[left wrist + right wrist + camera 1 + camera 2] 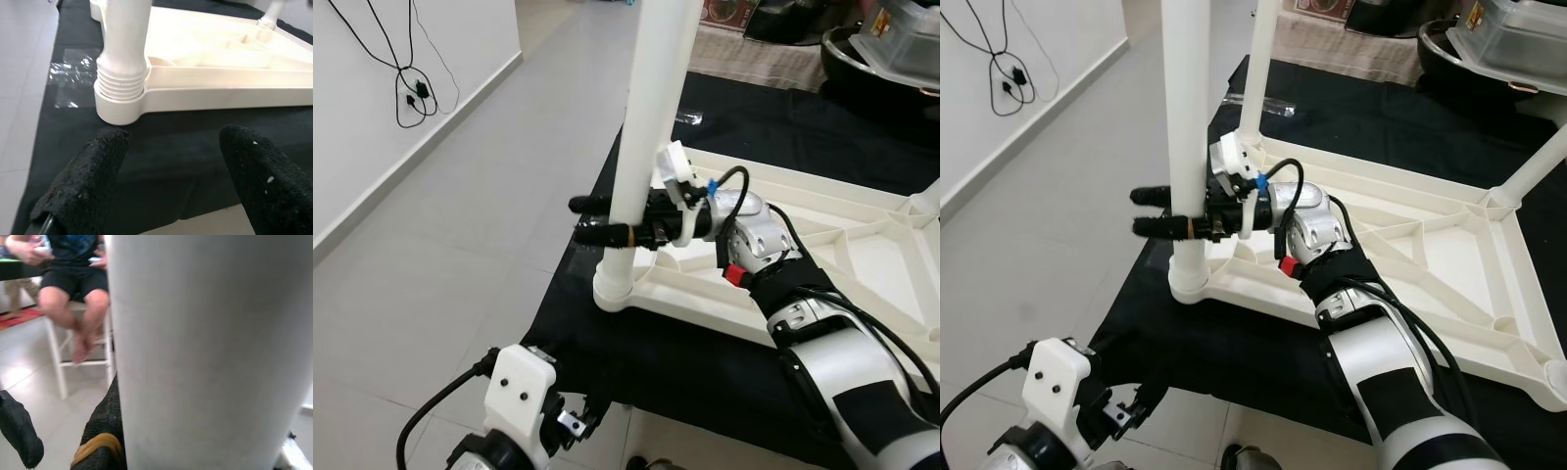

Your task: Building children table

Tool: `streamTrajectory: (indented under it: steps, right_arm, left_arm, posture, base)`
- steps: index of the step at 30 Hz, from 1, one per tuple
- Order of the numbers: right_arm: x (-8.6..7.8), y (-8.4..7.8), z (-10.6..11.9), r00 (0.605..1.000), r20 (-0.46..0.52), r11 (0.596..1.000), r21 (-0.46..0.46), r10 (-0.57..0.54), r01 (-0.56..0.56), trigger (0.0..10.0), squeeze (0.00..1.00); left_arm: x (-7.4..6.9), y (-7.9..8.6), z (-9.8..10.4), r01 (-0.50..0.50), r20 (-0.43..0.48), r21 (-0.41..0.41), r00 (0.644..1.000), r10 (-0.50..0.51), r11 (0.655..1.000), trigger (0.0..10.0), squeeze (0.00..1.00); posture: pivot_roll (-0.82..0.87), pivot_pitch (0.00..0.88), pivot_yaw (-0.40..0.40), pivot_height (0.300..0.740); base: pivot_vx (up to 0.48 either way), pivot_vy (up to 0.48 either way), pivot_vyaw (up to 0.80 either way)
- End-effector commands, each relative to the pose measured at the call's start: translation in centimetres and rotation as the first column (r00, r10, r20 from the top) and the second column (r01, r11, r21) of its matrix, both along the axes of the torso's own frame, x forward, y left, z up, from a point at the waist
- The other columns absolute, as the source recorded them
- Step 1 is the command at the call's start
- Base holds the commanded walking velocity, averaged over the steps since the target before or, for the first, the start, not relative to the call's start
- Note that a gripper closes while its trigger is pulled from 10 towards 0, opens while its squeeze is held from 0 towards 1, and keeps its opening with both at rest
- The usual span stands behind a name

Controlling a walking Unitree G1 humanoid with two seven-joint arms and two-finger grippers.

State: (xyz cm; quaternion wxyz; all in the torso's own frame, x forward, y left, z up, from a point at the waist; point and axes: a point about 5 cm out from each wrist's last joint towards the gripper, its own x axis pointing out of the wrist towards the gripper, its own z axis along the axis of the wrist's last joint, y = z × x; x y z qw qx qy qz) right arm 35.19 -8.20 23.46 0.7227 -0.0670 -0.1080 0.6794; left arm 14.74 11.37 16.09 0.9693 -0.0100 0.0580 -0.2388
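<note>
A white plastic children's table (1430, 245) lies upside down on a black cloth (636, 352). A white leg (646, 117) stands upright in the near left corner socket (120, 105), and its threads (122, 81) show above the socket rim. My right gripper (1160, 212) is shut on this leg a little above the socket, with one black finger in front of the leg and one behind. In the right wrist view a finger (100, 440) with a yellow band lies against the leg (210, 352). My left gripper (173, 134) hangs open low at the cloth's front edge, facing the socket.
Two more legs (1258, 69) (1533, 166) stand at the far corners. A clear bin (1518, 39) and dark tub are at the back right. Cables (411, 93) hang on the left wall beside grey floor. A person (78, 289) sits on a white stool beyond the leg.
</note>
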Motion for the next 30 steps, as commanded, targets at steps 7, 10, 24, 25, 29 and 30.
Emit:
streamTrajectory:
  steps: [7,10,24,25,29,30]
  right_arm:
    - [0.0,-0.6,-3.4,0.966,-0.102,0.969,-0.082,-0.240,0.232,10.0,0.00]
    - [0.5,-1.0,-4.0,0.923,-0.124,0.930,-0.105,-0.365,0.353,10.0,0.00]
    - [2.7,-2.4,-4.3,0.342,-0.353,0.403,-0.115,-0.871,0.908,10.0,0.00]
    - [2.7,-2.4,-4.3,0.342,-0.353,0.403,-0.115,-0.871,0.908,10.0,0.00]
    - [2.4,-2.4,-4.3,0.245,-0.373,0.303,-0.106,-0.895,0.947,10.0,0.00]
    - [2.3,-2.5,-4.2,0.190,-0.383,0.246,-0.101,-0.904,0.964,10.0,0.00]
  left_arm:
    - [0.2,0.2,-0.3,-0.010,-0.011,0.003,1.000,0.010,1.000,10.0,0.00]
    - [0.3,0.3,-0.4,-0.014,-0.009,0.006,1.000,0.014,1.000,10.0,0.00]
    - [1.0,0.5,-0.4,-0.030,0.006,0.016,1.000,0.030,0.999,10.0,0.00]
    - [1.0,0.5,-0.4,-0.030,0.006,0.016,1.000,0.030,0.999,10.0,0.00]
    - [1.0,0.6,-0.4,-0.034,0.007,0.018,0.999,0.034,0.999,10.0,0.00]
    - [1.0,0.7,-0.5,-0.035,0.006,0.018,0.999,0.035,0.999,10.0,0.00]
  posture:
    - [0.16,0.174,-0.111,0.740]
    - [0.16,0.176,-0.114,0.740]
    - [0.15,0.174,-0.111,0.740]
    - [0.15,0.174,-0.111,0.740]
    - [0.15,0.173,-0.113,0.740]
    - [0.15,0.173,-0.113,0.740]
  base:
    - [0.000,0.000,0.00]
    - [0.000,0.000,0.00]
    - [0.000,0.000,0.00]
    - [0.000,0.000,0.00]
    - [0.000,0.000,0.00]
    - [0.000,0.000,0.00]
